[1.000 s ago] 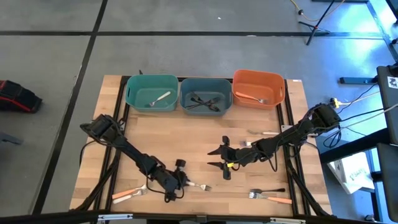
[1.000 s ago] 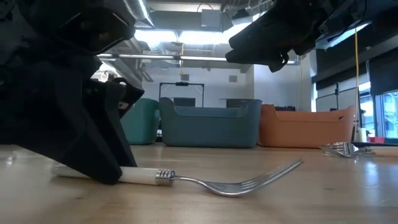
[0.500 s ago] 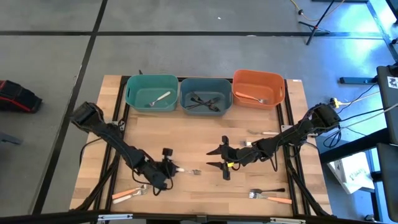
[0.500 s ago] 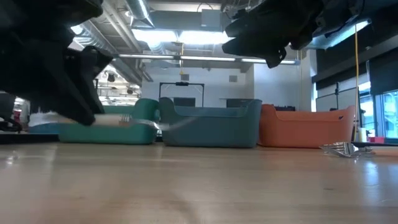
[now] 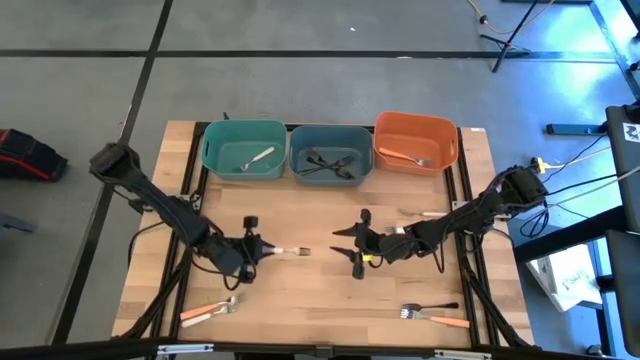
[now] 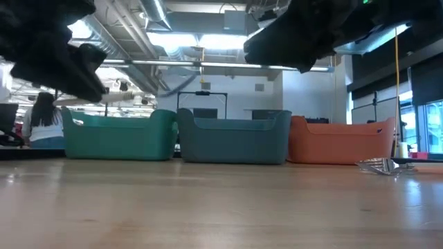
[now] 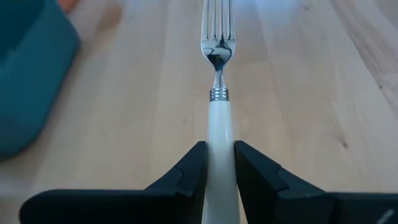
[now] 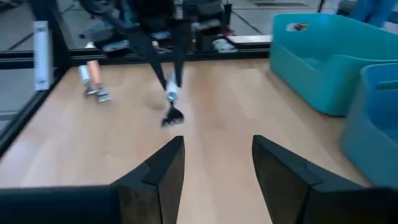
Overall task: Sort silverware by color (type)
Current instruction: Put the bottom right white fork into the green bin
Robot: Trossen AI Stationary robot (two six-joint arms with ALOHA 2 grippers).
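Observation:
My left gripper (image 5: pixel 255 246) (image 7: pixel 220 163) is over the table's middle left, shut on a white-handled fork (image 5: pixel 287 250) (image 7: pixel 219 93) whose tines point toward the table's right. That fork also shows small in the right wrist view (image 8: pixel 171 99). My right gripper (image 5: pixel 350 248) (image 8: pixel 214 168) hangs open over the table's middle and touches nothing. Along the far edge stand a teal bin (image 5: pixel 244 148) with a white fork (image 5: pixel 257 158), a blue-grey bin (image 5: pixel 331 153) with black forks and an orange bin (image 5: pixel 415 142) with an orange fork (image 5: pixel 403 156). My left gripper pinches the fork's white handle (image 7: pixel 220 146) between its two fingers (image 7: pixel 186 174), behind the metal collar. The fingers slant down from the table's left and lie along the handle. The fork is lifted clear and juts out ahead of them; the handle's rear end is hidden.
Loose forks lie on the table: an orange and a white one near the left front corner (image 5: pixel 207 310), a black and an orange one near the right front (image 5: pixel 435 313), a white one on the right (image 5: pixel 425 213). Bare wood lies between the grippers and the bins.
My left gripper, shut on the white fork's handle, has risen from the near edge and moved toward the far edge and somewhat left. The fork lay on the table and is now lifted clear, tines still pointing right.

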